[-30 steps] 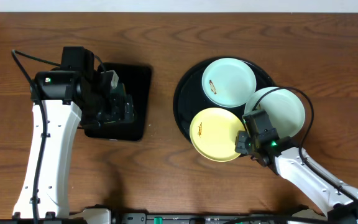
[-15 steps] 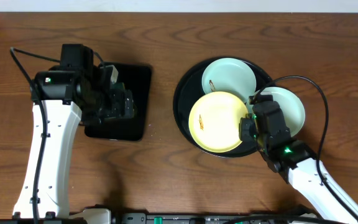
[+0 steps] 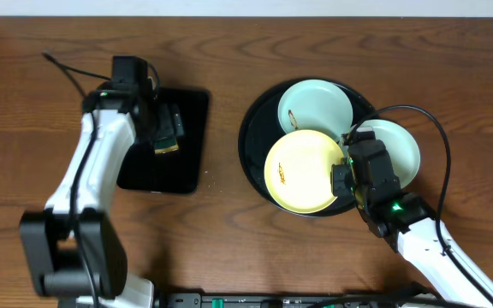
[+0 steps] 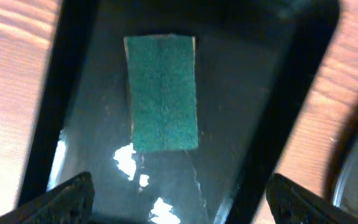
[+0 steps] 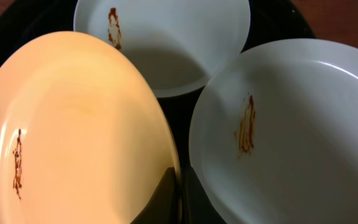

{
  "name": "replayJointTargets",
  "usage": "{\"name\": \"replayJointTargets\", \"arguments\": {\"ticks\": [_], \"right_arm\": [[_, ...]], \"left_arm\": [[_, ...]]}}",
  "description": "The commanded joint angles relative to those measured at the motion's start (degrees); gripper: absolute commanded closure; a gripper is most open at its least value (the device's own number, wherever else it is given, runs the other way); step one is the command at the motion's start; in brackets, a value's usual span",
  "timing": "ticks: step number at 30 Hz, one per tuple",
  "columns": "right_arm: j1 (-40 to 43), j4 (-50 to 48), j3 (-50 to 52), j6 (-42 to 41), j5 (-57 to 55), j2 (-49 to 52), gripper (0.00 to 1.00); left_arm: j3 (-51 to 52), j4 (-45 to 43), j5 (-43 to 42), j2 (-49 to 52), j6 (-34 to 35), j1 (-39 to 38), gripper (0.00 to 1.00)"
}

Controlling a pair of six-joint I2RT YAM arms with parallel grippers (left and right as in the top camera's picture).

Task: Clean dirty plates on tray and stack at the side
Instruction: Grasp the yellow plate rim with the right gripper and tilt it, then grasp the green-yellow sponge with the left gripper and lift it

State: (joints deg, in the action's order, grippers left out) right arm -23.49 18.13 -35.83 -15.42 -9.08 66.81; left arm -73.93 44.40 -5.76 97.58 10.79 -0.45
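- Pinching the near-right rim of the yellow plate (image 3: pixel 302 171), the right tool (image 3: pixel 342 181) has its fingers fully closed on that edge; the plate is held up above the near part of the round black tray (image 3: pixel 251 128), with a thin brown smear on its left half.
- Just beyond the grip, the right-hand mint plate (image 3: pixel 396 150) sits partly over the tray's right rim, close against the yellow one; a brown streak marks its middle.
- Across the surface (image 3: pixel 229 239), well apart from the plates, the left tool (image 3: pixel 165 133) hovers with fingers spread wide and nothing between them, directly over the green scouring pad (image 4: pixel 161 92); the pad lies flat in the rectangular black tray (image 3: pixel 169 171).
- Farthest back, the far mint plate (image 3: pixel 315 113) rests on the round tray, smeared near its left edge; the yellow plate seems to overlap its near rim.
- Step in hand, by the look of it: steadying the first plate for wiping; no plate is yet stacked at the side, so the task seems near its start.
- Next move likely calls for the left tool to descend squarely, close across the pad's narrow width, and carry it to the held plate's smear.
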Motion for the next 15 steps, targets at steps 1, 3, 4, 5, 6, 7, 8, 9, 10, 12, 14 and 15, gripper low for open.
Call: {"name": "replayJointTargets", "arguments": {"ticks": [1,3,4,5,6,7,8,9,10,12,14,15], "right_arm": [[-0.2,0.4,-0.9,0.7,-0.9,-0.1,0.99],[-0.2,0.7,-0.9,0.7,-0.9,-0.1,0.99],[-0.2,0.8,-0.9,0.6,-0.9,-0.1,0.99],[-0.2,0.9,-0.9,0.6,-0.9,-0.1,0.99],[-0.2,0.9,-0.9,0.5,-0.9,-0.1,0.99],[-0.2,0.9,-0.9,0.0,-0.9,-0.1,0.99],[-0.2,0.9,-0.9,0.0,-0.7,-0.1,0.99],[-0.2,0.9,-0.9,0.0,-0.5,-0.1,0.99],[-0.2,0.9,-0.9,0.0,-0.5,-0.1,0.99],[-0.2,1.2,-0.9,-0.2,-0.5,-0.1,0.99],[-0.2,1.4,-0.8,-0.8,-0.5,0.1,0.99],[-0.2,1.4,-0.7,-0.9,-0.5,0.4,0.99]], "left_arm": [[0.2,-6.6,2.3,8.0,0.7,0.4,0.12],[0.2,-9.9,2.6,10.3,0.7,0.4,0.12],[0.2,-12.0,2.9,11.6,0.7,0.4,0.12],[0.2,-13.9,2.8,13.0,0.7,0.4,0.12],[0.2,-14.9,2.8,13.7,0.7,0.4,0.12],[0.2,-16.1,2.9,14.8,0.7,0.4,0.12],[0.2,-17.2,3.2,15.8,0.7,0.4,0.12],[0.2,-18.2,3.7,17.2,0.7,0.4,0.12],[0.2,-18.6,3.7,17.7,0.6,0.4,0.12],[0.2,-19.2,3.7,19.1,0.6,0.4,0.17],[0.2,-19.3,3.7,19.7,0.7,0.4,0.36],[0.2,-19.3,3.7,19.7,0.6,0.4,0.53]]}}
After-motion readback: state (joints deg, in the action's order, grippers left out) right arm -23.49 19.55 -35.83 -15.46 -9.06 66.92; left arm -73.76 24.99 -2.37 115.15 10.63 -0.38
